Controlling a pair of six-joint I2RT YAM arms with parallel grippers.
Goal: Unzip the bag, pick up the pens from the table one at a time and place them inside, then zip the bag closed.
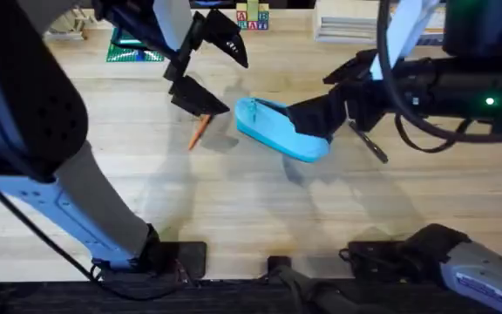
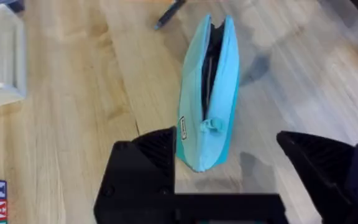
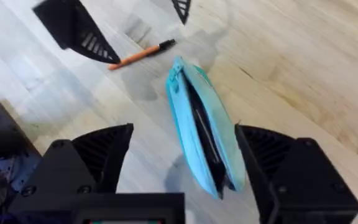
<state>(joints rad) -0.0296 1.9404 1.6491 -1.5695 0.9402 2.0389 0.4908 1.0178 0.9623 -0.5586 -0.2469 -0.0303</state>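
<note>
Wood-grain table (image 1: 234, 201): bag (image 1: 281, 129) unzipped, orange pen (image 1: 199, 131) at its nine o'clock. Left gripper (image 1: 212, 74) wide, empty; descend squarely astride pen. Right gripper (image 3: 185, 165) wide, high above bag.

One bag (image 1: 279, 129), two pens, perhaps a third inside: orange pen (image 1: 198, 133), dark pen (image 1: 369, 142).

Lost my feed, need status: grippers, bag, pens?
Left gripper and right gripper open, empty, flanking the bag. Bag unzipped. Orange pen and dark pen on the table. No obstruction.
</note>
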